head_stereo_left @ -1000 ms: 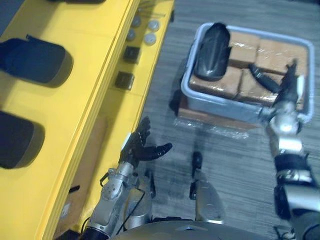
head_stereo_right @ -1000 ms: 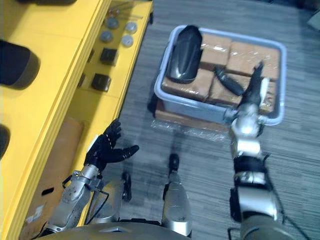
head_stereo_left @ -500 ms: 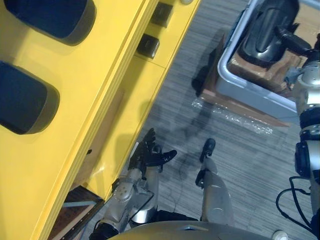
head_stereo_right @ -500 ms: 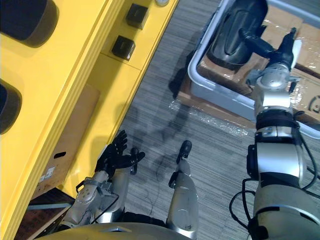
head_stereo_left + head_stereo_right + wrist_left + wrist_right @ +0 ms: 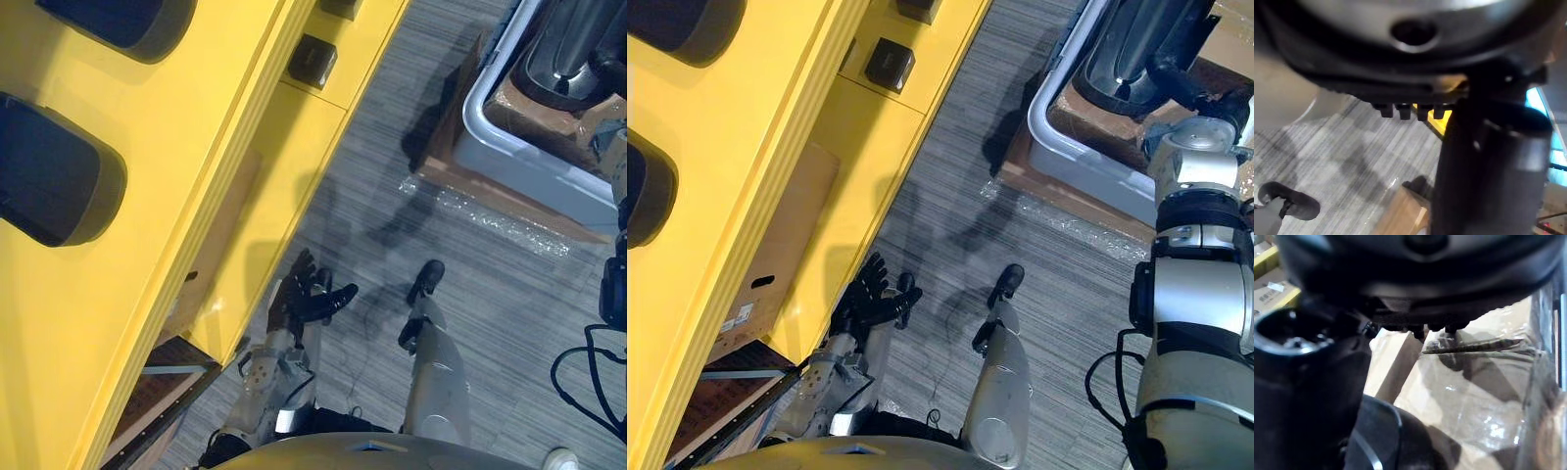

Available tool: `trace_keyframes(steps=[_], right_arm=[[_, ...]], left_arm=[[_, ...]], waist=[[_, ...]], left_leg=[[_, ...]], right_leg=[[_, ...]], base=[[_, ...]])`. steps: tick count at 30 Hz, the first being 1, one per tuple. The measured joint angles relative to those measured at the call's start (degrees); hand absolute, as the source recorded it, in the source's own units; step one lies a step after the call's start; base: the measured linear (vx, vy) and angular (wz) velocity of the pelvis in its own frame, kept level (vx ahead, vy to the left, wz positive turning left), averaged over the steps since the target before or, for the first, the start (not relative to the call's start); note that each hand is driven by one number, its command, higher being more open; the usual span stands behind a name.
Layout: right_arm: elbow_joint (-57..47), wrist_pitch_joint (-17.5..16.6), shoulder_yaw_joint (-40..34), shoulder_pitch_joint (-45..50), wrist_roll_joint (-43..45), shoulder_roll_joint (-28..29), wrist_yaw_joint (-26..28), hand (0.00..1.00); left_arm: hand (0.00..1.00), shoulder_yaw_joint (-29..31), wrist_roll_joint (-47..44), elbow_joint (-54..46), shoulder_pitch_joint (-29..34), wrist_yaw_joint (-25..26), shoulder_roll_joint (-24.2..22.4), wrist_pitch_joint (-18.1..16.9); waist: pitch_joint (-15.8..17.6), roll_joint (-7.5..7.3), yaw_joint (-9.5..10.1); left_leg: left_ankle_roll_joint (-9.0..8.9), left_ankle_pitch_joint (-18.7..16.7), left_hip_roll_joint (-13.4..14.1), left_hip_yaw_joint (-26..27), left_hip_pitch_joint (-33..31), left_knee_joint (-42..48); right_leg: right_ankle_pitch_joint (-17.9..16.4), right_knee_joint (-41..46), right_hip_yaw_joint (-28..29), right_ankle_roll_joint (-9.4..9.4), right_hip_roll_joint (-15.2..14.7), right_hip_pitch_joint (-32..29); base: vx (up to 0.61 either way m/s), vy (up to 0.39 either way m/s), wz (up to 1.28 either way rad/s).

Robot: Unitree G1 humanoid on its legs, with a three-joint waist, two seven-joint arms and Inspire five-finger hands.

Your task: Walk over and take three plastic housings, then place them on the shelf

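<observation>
Clerk: Housing (image 5: pixel 1122 49), black, rounded. Location?

Checker: In bin (image 5: pixel 514 162), grey, standing on floor (image 5: pixel 392 225) at the far right. The housing lies on brown boxes (image 5: pixel 1464 396) wrapped in clear film.

Clerk: Bin, footing?

Checker: Flat cardboard slab (image 5: pixel 1068 201) under it. A strip of film (image 5: pixel 490 217) lies on the floor just beside the slab's near edge.

Clerk: Right hand?

Checker: Right hand (image 5: pixel 1308 377), dark, reached into the bin at the housing's near end. Touching or apart: cannot tell. Spread or closed: spread. Its wrist view gives the thumb, with the housing's dark curve just beside it and the wrapped boxes past both.

Clerk: Left hand?

Checker: Left hand (image 5: pixel 299 302), low, above the floor, just beside the lower front of the shelf (image 5: pixel 147 255). It is spread, thumb standing out, with nothing in it.

Clerk: Shelf, contents?

Checker: Yellow, running along the left. On top: two dark parts (image 5: pixel 54 171), rounded, like the housing in look, one behind the other. On the lower ledge: a small dark block (image 5: pixel 313 61). Beneath: a cardboard box (image 5: pixel 774 255).
</observation>
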Motion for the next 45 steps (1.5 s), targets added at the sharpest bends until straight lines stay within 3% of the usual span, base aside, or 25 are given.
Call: trace_keyframes(steps=[5,13,21,24,29,33,40,43,45], right_arm=[[0.0,5.0,1.5,0.1,-7.7,-4.3,6.5,0.00],[0.5,8.9,3.9,1.4,-22.4,-5.0,16.1,0.00],[1.2,8.6,3.7,2.3,-27.9,-4.2,21.2,0.00],[1.2,5.9,3.2,4.6,-27.9,-4.1,21.9,0.00],[1.1,-0.2,0.4,9.4,-27.7,-0.5,19.0,0.00],[1.1,-3.4,-0.2,12.0,-27.5,1.8,14.8,0.00],[-7.2,-5.9,-0.2,14.4,-28.0,2.4,7.4,0.00],[-8.2,-5.9,0.3,14.4,-30.1,2.4,6.0,0.00],[-8.4,-5.8,1.0,13.9,-31.6,2.4,5.8,0.00]], left_arm=[[1.00,0.0,-1.3,0.0,0.0,0.9,-0.3,-0.4],[1.00,0.0,-1.4,-0.1,0.0,2.5,-0.5,-0.9],[1.00,2.0,-1.3,-4.3,0.5,4.5,-0.5,-1.0],[1.00,3.1,-1.1,-6.0,0.6,4.2,-0.5,-1.1],[1.00,4.8,-0.9,-6.3,1.3,3.0,0.8,-2.1],[1.00,4.6,-0.4,-6.9,1.3,1.5,1.4,-4.0],[1.00,3.6,0.8,-14.2,-1.6,-1.5,3.4,-5.7],[1.00,3.5,0.6,-16.2,-6.1,-3.1,5.1,-3.9],[1.00,3.1,-2.5,-16.0,-11.5,-4.8,6.6,0.4]], waist=[[0.0,-0.01,0.27],[0.0,-0.05,-0.05],[0.6,-0.98,0.00],[0.8,-1.58,-0.11],[0.9,-4.02,-0.53],[0.9,-4.94,-0.89],[0.9,-6.16,-4.51],[0.7,-7.22,-5.80],[0.7,-7.65,-6.91]], left_leg=[[-0.17,0.2,0.1,-0.8,-1.0,0.4],[-0.92,0.6,1.2,-1.6,-1.1,-0.1],[-1.72,0.5,2.2,-2.6,-0.9,0.1],[-2.02,0.3,2.4,-3.2,-0.8,0.8],[-2.14,0.3,3.0,-3.1,0.0,1.1],[-2.22,0.3,3.1,-2.9,1.5,0.9],[-2.07,0.8,3.1,-0.2,5.4,-1.3],[-2.06,0.9,3.2,0.6,5.7,-1.5],[-2.06,1.0,3.2,1.2,5.7,-1.5]], right_leg=[[-1.6,2.2,-1.1,-0.57,-0.5,-1.2],[-3.4,5.0,-3.0,-0.89,-0.9,-2.2],[-5.3,8.8,-4.8,-1.77,-0.4,-3.0],[-5.7,9.7,-5.1,-1.87,-0.4,-2.6],[-5.7,9.5,-5.5,-1.91,0.1,-1.4],[-5.3,8.0,-5.5,-1.76,0.6,0.6],[-0.9,1.1,-3.3,-1.65,2.1,4.9],[0.4,-0.8,-2.4,-1.82,2.7,5.3],[1.3,-2.0,-1.9,-1.85,2.9,5.4]], base=[[-0.07,0.010,0.08],[-0.02,0.000,0.03],[0.00,-0.007,0.02],[-0.04,0.009,0.05],[-0.05,0.014,0.00],[-0.04,0.017,-0.03],[-0.02,0.042,-0.15],[-0.04,0.031,-0.19],[-0.07,0.030,-0.17]])
